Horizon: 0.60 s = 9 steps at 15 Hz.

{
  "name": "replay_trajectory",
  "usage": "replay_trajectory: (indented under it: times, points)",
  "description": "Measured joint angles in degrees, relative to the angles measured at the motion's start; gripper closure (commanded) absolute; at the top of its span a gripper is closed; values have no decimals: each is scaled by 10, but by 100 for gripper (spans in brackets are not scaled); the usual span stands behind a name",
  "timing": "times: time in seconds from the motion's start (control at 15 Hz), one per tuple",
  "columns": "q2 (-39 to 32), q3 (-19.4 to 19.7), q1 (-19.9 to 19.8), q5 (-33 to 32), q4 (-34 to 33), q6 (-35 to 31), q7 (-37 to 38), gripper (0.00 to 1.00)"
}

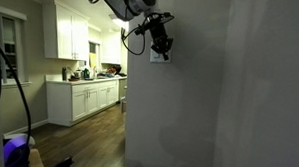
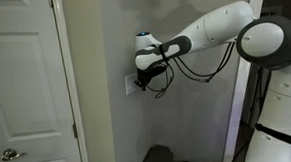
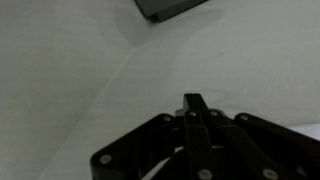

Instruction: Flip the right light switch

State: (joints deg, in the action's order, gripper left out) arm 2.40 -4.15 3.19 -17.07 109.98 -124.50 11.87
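Wall [image 3: 80,70], flat, smooth and pale grey, fills my wrist view. My gripper [image 3: 193,101] is black metal with round bolts. Its two fingers are pressed together into one thin tip, holding nothing. At 12 o'clock from the tip, on the top edge, is a dark shape [image 3: 170,8] with flat sides.

In an exterior view a small white square plate [image 1: 160,57] sits on the wall at 9 o'clock from the gripper, very close. I cannot tell if they touch. The right switch is in that plate, but it is too small and dim for me to pick out.

In an exterior view my arm [image 2: 213,32] is round, white and shiny, with black cables [image 2: 200,73] hanging under it.
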Motion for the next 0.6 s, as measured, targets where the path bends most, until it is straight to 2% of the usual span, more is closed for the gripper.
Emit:
replay_trajectory:
  times: [0.27, 0.6]
  points:
    - [0, 0, 0, 13, -1, 5, -12, 74]
    - [0, 0, 0, 13, -1, 5, -12, 74]
